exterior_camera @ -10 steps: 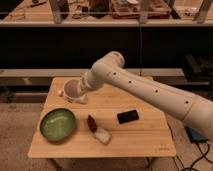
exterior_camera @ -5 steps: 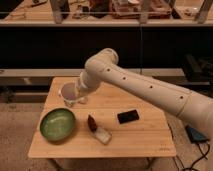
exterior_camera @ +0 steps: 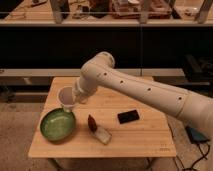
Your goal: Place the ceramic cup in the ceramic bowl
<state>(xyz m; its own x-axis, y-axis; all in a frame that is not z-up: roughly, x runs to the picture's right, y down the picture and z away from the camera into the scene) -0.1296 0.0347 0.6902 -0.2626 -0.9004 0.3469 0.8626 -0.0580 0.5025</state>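
Note:
The white ceramic cup (exterior_camera: pixel 66 96) hangs tilted in the air just above the far right rim of the green ceramic bowl (exterior_camera: pixel 57 125), which sits at the table's front left. My gripper (exterior_camera: pixel 75 100) is at the cup's right side and is shut on it. The white arm reaches in from the right across the table.
A wooden table (exterior_camera: pixel 135 137) holds a black flat object (exterior_camera: pixel 128 116) right of centre and a dark red and white packet (exterior_camera: pixel 98 130) near the front middle. Dark shelving stands behind the table. Cables lie on the floor at the right.
My gripper has carried the cup a little way toward the bowl. The cup now hangs over the bowl's rim.

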